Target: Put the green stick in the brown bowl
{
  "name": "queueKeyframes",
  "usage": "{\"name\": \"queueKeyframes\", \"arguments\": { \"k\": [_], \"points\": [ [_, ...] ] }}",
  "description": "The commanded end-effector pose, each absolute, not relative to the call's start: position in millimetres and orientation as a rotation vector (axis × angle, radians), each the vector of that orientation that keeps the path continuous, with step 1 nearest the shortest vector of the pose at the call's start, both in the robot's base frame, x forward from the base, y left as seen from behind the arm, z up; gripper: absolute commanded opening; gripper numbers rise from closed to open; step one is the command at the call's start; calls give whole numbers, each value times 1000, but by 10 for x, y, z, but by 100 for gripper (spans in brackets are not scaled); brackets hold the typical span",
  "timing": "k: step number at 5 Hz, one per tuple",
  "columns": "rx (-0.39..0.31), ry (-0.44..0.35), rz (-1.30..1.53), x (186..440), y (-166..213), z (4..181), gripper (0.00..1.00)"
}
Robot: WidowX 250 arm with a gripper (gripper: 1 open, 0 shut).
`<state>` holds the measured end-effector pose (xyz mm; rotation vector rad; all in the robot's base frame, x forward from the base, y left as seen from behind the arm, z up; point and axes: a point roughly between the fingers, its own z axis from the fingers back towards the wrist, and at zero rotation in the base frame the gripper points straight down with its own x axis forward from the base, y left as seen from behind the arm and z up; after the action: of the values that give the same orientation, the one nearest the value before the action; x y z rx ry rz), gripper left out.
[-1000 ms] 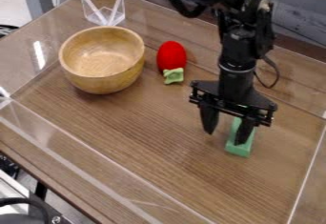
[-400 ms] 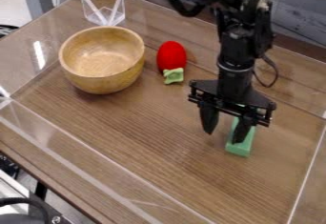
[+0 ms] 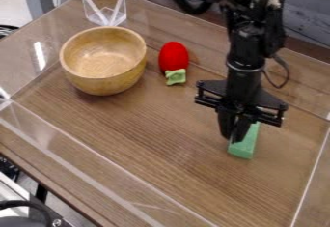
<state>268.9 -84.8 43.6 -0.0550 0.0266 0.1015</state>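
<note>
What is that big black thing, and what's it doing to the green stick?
The big black thing is one robot arm, reaching down over a wooden table. There is only one camera view, and it looks down at the table from a little way off. At the arm's end is its gripper, a sort of hand, right at the green stick. Its fingers look closed, but I can't tell for sure whether they have hold of the stick. On the other side of the table sits a round brown bowl, where the stick is meant to go. Near it lie a red toy and a small green piece.
</note>
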Motion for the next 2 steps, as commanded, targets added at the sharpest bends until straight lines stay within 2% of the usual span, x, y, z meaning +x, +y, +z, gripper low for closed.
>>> {"name": "queueKeyframes", "arguments": {
  "k": [1, 2],
  "points": [
    [-74, -49, 84, 2750, -916, 622, 0],
    [-77, -51, 41, 2695, -849, 644, 0]
  ]
}}
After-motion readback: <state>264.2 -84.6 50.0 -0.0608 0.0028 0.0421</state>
